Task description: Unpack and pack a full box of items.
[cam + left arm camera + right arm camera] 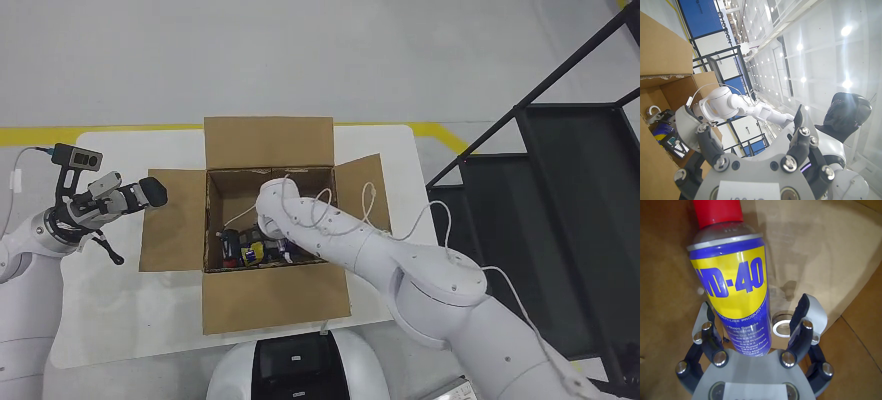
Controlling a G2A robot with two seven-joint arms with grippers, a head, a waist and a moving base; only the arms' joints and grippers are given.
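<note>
Down inside the box, the spray can lay between the open fingers of the right gripper, pointing straight away from them, while the left gripper hung open and empty outside, farther off.

Blue lettering on yellow spray can label, dark lettering on blue signboard

Spray can cap cut off at edge; box contents partly hidden by arm.
</note>
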